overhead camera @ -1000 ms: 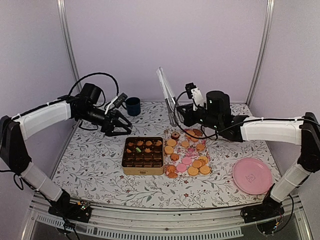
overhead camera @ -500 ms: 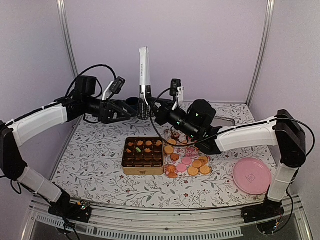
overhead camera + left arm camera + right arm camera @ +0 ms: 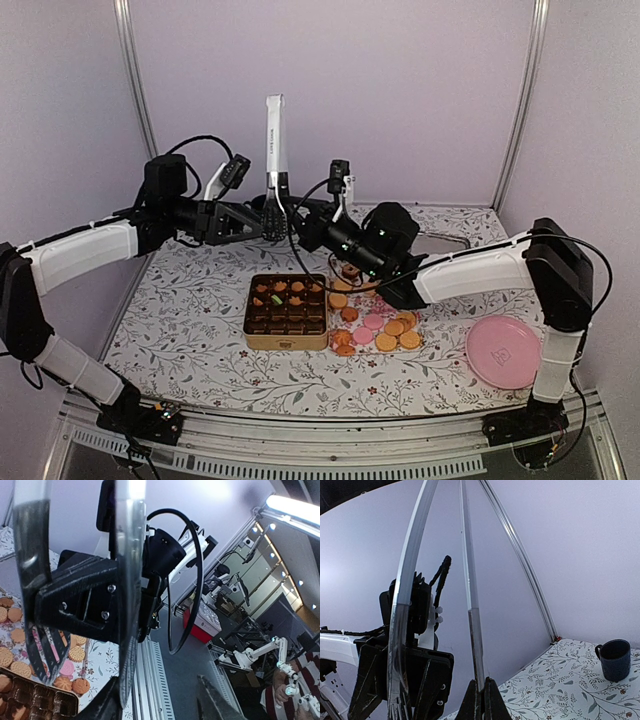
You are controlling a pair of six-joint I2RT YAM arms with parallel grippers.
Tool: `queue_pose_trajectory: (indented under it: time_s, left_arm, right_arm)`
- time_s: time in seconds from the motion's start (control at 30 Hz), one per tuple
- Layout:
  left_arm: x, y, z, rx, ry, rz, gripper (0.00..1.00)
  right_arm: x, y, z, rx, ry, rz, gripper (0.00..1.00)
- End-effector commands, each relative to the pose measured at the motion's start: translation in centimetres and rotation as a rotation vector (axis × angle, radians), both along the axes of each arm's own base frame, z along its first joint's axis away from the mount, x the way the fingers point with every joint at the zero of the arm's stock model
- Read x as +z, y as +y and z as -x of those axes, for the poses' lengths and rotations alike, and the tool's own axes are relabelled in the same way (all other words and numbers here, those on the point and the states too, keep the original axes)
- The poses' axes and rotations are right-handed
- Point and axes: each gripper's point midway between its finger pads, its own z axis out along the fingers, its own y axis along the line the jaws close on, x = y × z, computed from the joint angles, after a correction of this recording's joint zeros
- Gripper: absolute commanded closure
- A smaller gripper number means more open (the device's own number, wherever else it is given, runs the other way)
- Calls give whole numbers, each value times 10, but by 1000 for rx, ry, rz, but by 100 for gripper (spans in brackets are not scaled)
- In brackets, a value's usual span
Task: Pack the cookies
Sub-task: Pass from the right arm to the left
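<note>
The cookies (image 3: 378,318) lie loose, golden and pink, to the right of a gold box (image 3: 287,312) whose brown tray holds a few. My right gripper (image 3: 290,218) is shut on one arm of clear plastic tongs (image 3: 273,150), which stand upright above the table's back. In the right wrist view its fingers (image 3: 481,700) pinch that arm (image 3: 470,580). My left gripper (image 3: 262,222) meets the tongs from the left. Its jaws (image 3: 157,705) stand apart, with the other tong arm (image 3: 127,605) between them, close against the left finger (image 3: 102,707). Cookies (image 3: 76,653) show below.
A large pink plate (image 3: 504,351) sits at the front right. A dark blue mug (image 3: 615,659) stands at the back of the flowered tablecloth, hidden behind the grippers in the top view. Purple walls and metal posts enclose the table.
My right arm swung the tongs left and stood them upright. My left gripper rose to meet them, and its jaws narrowed around one tong arm.
</note>
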Motion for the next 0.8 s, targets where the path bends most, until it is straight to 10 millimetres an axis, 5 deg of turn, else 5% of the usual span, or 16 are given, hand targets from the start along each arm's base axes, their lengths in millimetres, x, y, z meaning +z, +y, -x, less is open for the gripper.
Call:
queue_pose_trajectory:
  time_s: [0.0,0.23,0.37,0.53,0.63,0.77]
  left_arm:
    - [8,-1,7,-33,-12,29,56]
    - [3,-2,5,-15,8,21,95]
    - [2,0,6,-14,3,21,100]
    - [-14,0,-1,40,-58,-54,100]
    - [-32,-4,2,39,-103,-127,100]
    - [-43,-4,10,6,-120,-158,100]
  right_arm:
    - [16,12,14,57,-49,-54,100]
    - [10,22,17,61,-59,-50,100]
    - [4,19,13,34,-55,-38,100]
    - [7,-14,3,79,-31,-10,53]
    - [-1,-35,-9,94,37,83,43]
    - [4,-51,10,134,-58,195,34]
